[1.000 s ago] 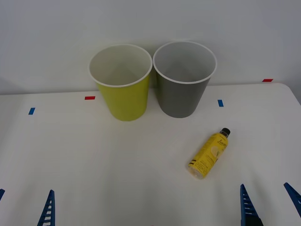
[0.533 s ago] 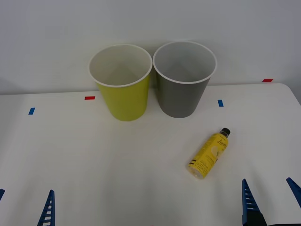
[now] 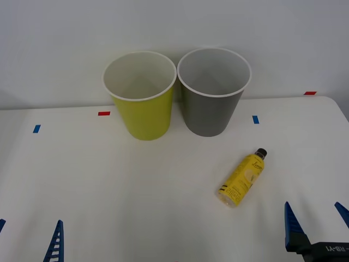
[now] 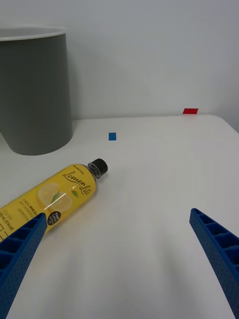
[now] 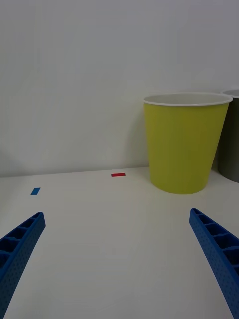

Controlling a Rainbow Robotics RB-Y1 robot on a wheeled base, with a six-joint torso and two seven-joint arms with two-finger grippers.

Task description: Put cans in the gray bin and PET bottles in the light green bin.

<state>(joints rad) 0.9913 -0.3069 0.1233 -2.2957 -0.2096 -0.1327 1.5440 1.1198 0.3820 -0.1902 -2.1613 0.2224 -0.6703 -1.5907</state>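
Right of centre in the front view, a small clear plastic bottle (image 3: 242,178) with a black screw cap lies on the white table (image 3: 136,185), its yellow label reading "Lemon Lite". Bare tabletop surrounds it. Behind stand the round yellow-green bin (image 3: 141,96) and dark gray bin (image 3: 212,93), nearly touching. Lower right, the right gripper (image 3: 317,225) is spread wide, empty; lower left, the left gripper (image 5: 119,259) likewise.

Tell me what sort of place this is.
Probably a lab test bench for a sorting trial: a plain white table against a bare wall, small red and blue tape marks on it, and two bins, green and gray, set beside a lone bottle.
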